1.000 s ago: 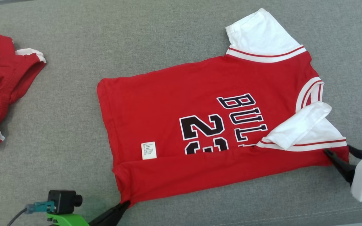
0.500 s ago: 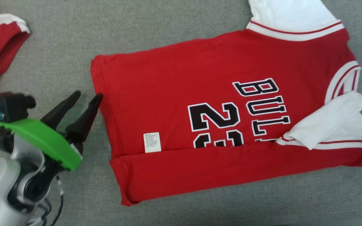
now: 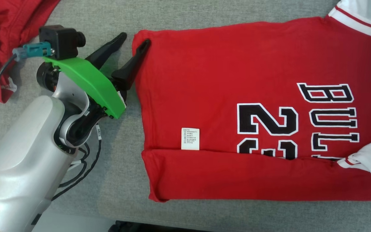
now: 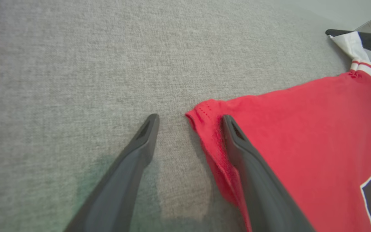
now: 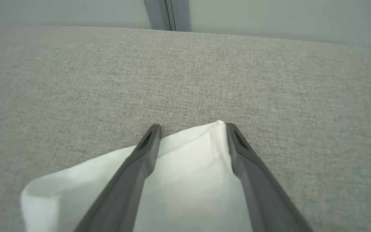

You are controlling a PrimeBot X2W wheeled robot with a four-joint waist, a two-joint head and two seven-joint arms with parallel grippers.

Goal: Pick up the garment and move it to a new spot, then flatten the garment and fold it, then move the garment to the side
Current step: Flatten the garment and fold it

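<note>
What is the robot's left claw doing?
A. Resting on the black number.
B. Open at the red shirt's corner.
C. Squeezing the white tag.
B: the left gripper stands open, one finger over the shirt corner, the other over the grey surface.

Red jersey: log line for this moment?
red-and-white fabric jersey: flat, near edge folded | left gripper: open, straddling hem corner | right gripper: open, astride white sleeve
</note>
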